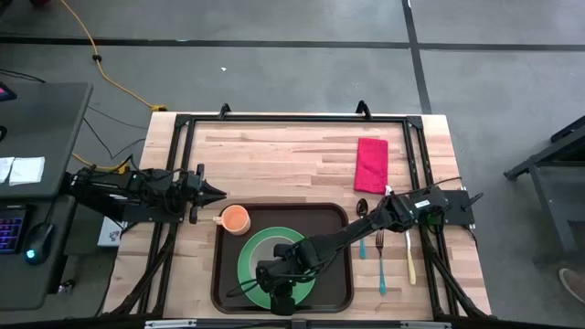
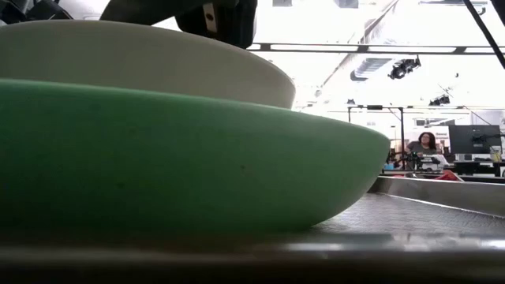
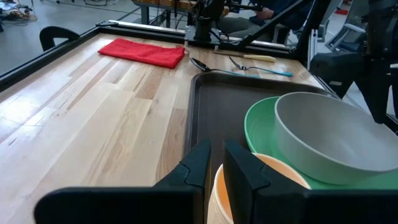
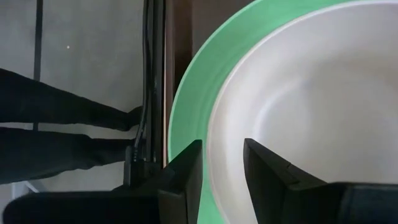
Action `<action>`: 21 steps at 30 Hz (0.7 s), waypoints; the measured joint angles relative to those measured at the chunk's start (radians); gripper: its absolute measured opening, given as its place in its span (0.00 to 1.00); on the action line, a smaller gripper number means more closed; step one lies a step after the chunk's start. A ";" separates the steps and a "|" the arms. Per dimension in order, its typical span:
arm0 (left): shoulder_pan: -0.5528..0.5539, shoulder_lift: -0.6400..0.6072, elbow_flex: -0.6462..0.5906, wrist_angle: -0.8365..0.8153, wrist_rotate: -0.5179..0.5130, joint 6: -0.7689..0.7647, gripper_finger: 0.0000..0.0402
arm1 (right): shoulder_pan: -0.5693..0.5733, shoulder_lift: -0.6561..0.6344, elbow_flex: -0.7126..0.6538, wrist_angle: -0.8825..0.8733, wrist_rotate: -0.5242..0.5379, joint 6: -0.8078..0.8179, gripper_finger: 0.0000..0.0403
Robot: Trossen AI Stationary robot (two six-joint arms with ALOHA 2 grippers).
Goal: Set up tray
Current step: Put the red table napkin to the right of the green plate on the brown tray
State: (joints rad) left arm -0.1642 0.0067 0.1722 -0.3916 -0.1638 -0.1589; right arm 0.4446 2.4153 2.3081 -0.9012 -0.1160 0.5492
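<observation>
The dark brown tray (image 1: pixel 334 265) (image 3: pixel 211 106) lies at the table's near edge. On it sits a green plate (image 1: pixel 249 258) (image 4: pixel 186 93), and a pale bowl (image 3: pixel 329 143) (image 4: pixel 311 93) (image 2: pixel 142 59) rests in the plate. My right gripper (image 4: pixel 222 165) (image 1: pixel 276 279) is open above the bowl's near rim, one finger over the inside and one outside. An orange cup (image 1: pixel 236 219) (image 3: pixel 273 180) stands at the tray's far left corner. My left gripper (image 3: pixel 216 165) (image 1: pixel 219 194) is slightly open, just left of and beyond the cup, apart from it.
A red cloth (image 1: pixel 371 164) (image 3: pixel 143 53) lies far right on the wooden table. A spoon (image 1: pixel 362 208), a blue-handled fork (image 1: pixel 380 265) and a pale-handled knife (image 1: pixel 409 256) lie right of the tray. Black frame rails (image 1: pixel 292 117) border the table. A person (image 2: pixel 426 143) sits far behind.
</observation>
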 joint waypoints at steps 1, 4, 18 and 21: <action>0.000 0.000 0.000 0.000 0.000 0.000 0.18 | 0.000 0.000 0.000 0.000 -0.003 0.000 0.23; 0.000 0.000 0.000 0.000 0.000 0.000 0.18 | 0.000 0.000 0.000 0.000 -0.004 0.000 0.23; 0.000 0.000 0.000 0.000 0.000 0.000 0.18 | -0.015 -0.012 0.000 -0.003 -0.055 0.000 0.23; 0.000 0.000 0.000 0.000 0.000 -0.003 0.18 | -0.020 -0.021 0.001 -0.006 -0.051 -0.003 0.23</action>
State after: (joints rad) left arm -0.1638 0.0070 0.1722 -0.3915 -0.1638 -0.1619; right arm 0.4245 2.3948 2.3093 -0.9072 -0.1668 0.5463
